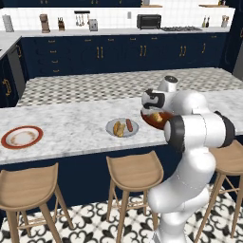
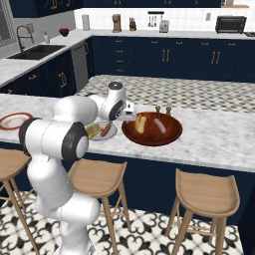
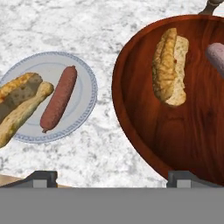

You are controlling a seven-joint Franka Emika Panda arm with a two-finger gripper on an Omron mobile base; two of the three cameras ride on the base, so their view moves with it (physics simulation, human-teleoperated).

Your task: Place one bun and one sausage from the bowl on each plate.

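Grey plate (image 3: 83, 74) filled (bun, sausage); jaws open.

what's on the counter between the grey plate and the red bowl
Nothing: in the hand view, a bare strip of marble counter separates the grey plate, holding a bun and sausage, from the bowl.
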